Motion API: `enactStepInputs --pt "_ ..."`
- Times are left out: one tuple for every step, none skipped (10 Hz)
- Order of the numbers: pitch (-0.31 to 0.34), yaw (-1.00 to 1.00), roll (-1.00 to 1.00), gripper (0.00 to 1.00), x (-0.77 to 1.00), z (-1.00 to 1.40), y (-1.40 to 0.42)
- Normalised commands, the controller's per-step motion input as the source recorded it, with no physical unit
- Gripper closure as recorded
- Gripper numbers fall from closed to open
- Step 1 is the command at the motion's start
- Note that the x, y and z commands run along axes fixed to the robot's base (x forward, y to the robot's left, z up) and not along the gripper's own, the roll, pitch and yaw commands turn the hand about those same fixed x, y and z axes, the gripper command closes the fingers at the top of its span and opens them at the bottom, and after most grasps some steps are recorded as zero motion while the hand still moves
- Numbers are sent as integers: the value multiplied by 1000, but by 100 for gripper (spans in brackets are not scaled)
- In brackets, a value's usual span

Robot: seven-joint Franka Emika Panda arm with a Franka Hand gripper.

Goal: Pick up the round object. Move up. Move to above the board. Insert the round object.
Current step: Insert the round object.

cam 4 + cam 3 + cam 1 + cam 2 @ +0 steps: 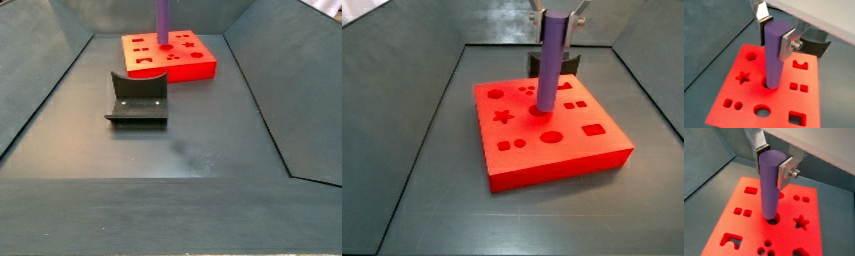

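The hand [775,35] clamps the top of the purple peg [773,55], which hangs straight below it with its tip just above a round cutout of the red-orange board [731,95]. A side view shows the fixture [138,98], well apart from the hand, on the floor.

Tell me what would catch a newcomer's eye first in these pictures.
The tall purple peg stands upright, its lower end just above a round hole near the middle of the red-orange board. The tool grips the peg near its top, silver fingers pressed on either side. In a side view, the dark fixture sits on the grey floor beside the board.
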Motion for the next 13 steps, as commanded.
enactStepInputs --pt "0 0 74 100 0 -211 0" --pt "0 0 70 100 0 -200 0" --pt "0 0 23 100 0 -229 0" --pt "0 0 0 100 0 -326 0" --pt "0 0 24 100 0 -363 0" --pt "0 -51 81 100 -243 -266 0" --pt "0 -91 76 100 -257 -246 0" --pt "0 -60 60 100 -117 -269 0" --pt "0 -29 57 100 -51 -389 0" --pt "0 -14 44 100 0 -537 0" --pt "0 0 60 100 194 -694 0" --pt "4 -11 9 100 214 -606 0" --pt "0 -146 -130 100 106 -360 54"
